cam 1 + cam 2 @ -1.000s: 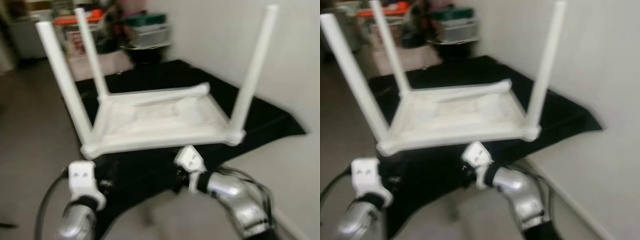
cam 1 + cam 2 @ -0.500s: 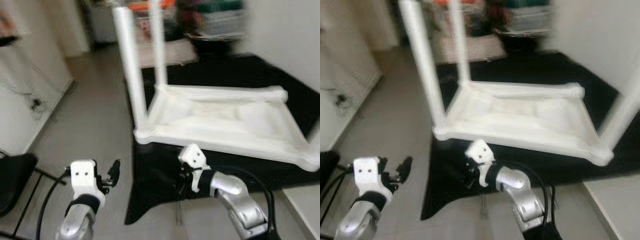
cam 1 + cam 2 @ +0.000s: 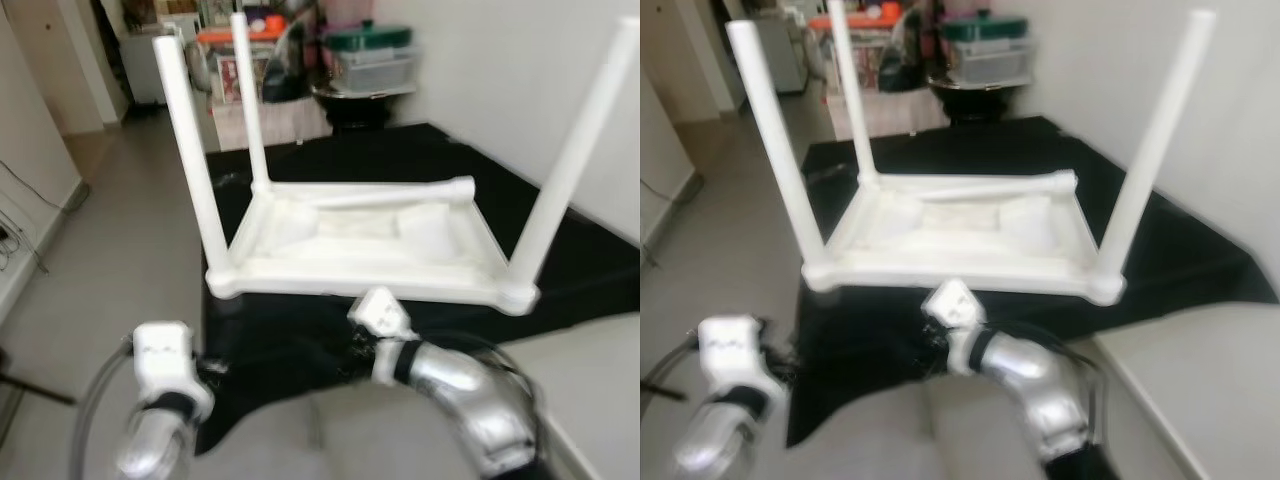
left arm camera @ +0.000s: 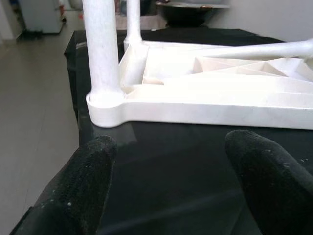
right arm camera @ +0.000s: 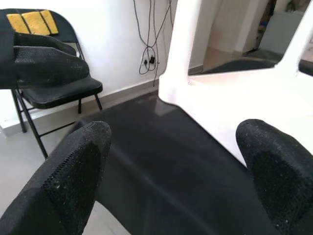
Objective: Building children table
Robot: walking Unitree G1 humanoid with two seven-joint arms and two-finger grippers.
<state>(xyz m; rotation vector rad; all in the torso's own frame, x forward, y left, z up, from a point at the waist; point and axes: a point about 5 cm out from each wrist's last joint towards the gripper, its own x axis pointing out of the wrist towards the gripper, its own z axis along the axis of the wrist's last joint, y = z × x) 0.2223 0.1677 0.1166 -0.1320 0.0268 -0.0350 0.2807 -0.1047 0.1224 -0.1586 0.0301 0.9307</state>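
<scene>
Nearby, both jaws gape before the upturned table (image 3: 365,245) on a black mat (image 3: 560,270), 3 legs (image 3: 195,165) up.

My left gripper (image 4: 166,186) is facing open black mat (image 4: 161,156), with the table (image 4: 205,100) edge and a leg (image 4: 100,44) blocking ahead. A folding chair (image 5: 54,88) is standing beyond my right gripper (image 5: 171,181).

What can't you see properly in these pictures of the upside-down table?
- Fourth leg: lying across the white table, blurred in the eye views, so whether it's attached is unclear.
- Shelf items: too blurred to identify.
- Left pincer, right pincer: open; the eye views hide the fingers behind the wrists.
</scene>
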